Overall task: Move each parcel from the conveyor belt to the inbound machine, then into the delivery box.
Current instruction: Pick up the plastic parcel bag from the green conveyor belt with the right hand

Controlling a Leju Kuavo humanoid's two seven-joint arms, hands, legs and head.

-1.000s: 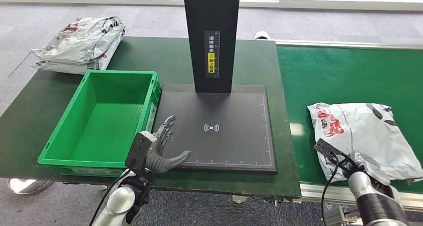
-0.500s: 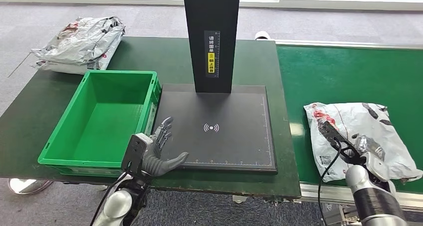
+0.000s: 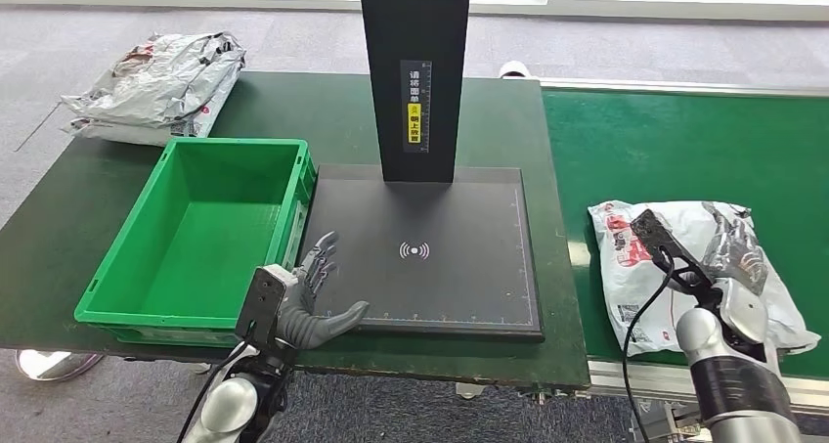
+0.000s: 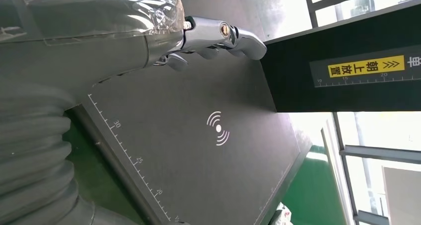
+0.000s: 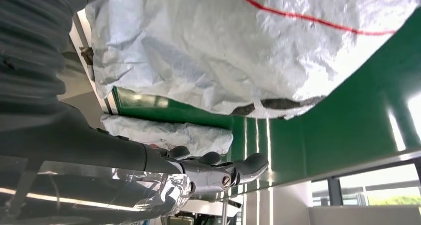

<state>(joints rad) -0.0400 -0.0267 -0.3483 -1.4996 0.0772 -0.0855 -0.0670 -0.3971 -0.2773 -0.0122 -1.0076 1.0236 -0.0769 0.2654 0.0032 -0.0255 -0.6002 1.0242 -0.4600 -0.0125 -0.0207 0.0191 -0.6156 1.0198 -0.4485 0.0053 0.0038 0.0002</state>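
- The right robot hand lies over the parcel on the conveyor belt, fingers extended across its crumpled top; in the right wrist view the fingers sit alongside a fold of the wrapping with the bulk of the parcel just beside them; the robot hand is open and does not grip the bag.
- The left robot hand is spread and holds nothing; it hovers at the near left corner of the inbound machine, fingers pointing over the black plate, thumb stretched out along the near edge; the left wrist view shows the fingers straight and apart above the plate and its wireless mark.
- The parcel is a grey-white plastic mailer with red print, lying flat on the green belt near its near edge, well apart from the machine.
- The machine's black post rises from the far edge of the plate and carries a yellow label.
- The green delivery box stands just beside the plate on its left, on the dark green table; nothing shows inside it.
- A pile of grey mailers rests at the far left corner of the table, beyond the box.
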